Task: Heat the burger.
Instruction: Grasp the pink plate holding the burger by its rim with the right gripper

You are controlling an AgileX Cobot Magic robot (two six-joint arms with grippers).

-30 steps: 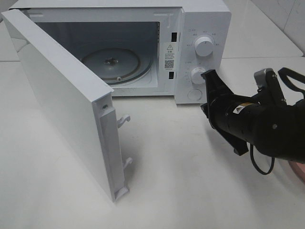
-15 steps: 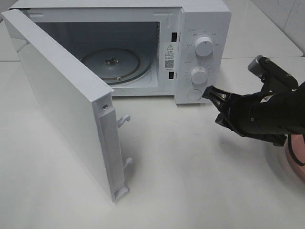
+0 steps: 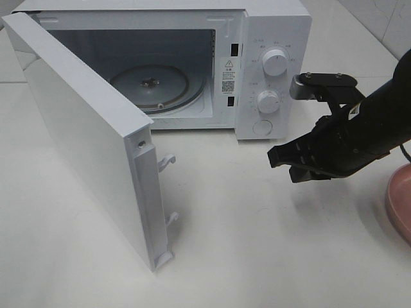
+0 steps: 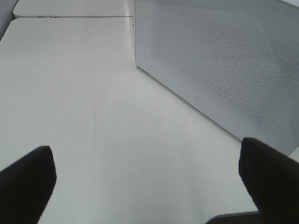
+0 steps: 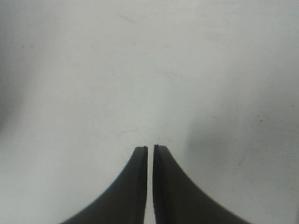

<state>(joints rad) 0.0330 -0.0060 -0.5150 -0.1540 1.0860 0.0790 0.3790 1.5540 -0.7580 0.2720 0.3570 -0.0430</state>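
The burger is out of view in every frame. My right gripper (image 3: 284, 165) hovers low over the white table in front of the microwave's (image 3: 276, 25) control panel. Its fingers (image 5: 140, 186) stand almost together with only a hairline slit and nothing between them. The wrist view shows my left gripper (image 4: 147, 186) open wide over bare table beside the outer face of the microwave door (image 4: 224, 65); it does not show in the exterior high view. The door (image 3: 83, 135) is swung fully open, baring the glass turntable (image 3: 151, 83) inside.
A slice of a pink plate (image 3: 399, 202) shows at the right edge, partly behind my right arm. The open door juts toward the table's front left. Two knobs (image 3: 276, 61) and a round button sit on the microwave's panel.
My right arm has turned and drawn back from the microwave's button, its gripper now lower and pointing left. More of the pink plate shows. The door and left gripper have not moved.
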